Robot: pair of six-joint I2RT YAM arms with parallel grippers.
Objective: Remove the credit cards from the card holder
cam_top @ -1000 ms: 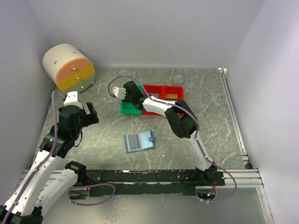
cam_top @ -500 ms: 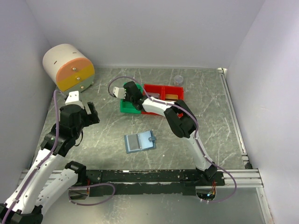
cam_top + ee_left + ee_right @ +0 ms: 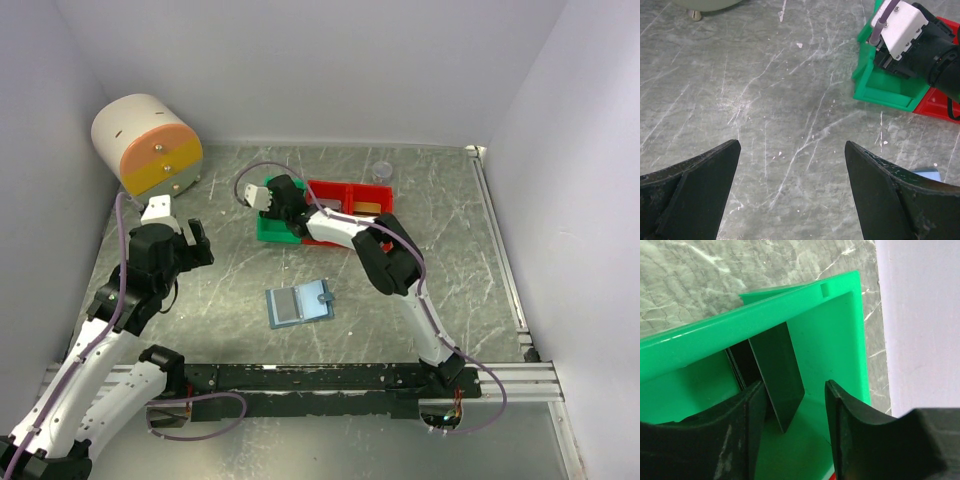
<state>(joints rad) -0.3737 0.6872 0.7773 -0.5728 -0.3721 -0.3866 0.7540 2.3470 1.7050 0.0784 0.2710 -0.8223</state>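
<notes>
Cards are found in more than one place. A dark card (image 3: 779, 372) is stood on edge inside the green bin (image 3: 840, 335), leaned toward the bin's wall. It is flanked by the two fingers of the right gripper (image 3: 795, 390), which are parted: the card is set close against the left finger, a gap is left on the other side, and nothing is clamped. The holder (image 3: 318, 300) is laid open and flat on the table (image 3: 450, 250), a short way in front of the bins, with a grey card (image 3: 287, 307) shown in its left panel. What looks like a gold-brown card (image 3: 368, 207) is laid in the red bin (image 3: 330, 190), which is butted against the green one. The left gripper (image 3: 791, 144) is held above bare table to the left, spread wide and empty.
</notes>
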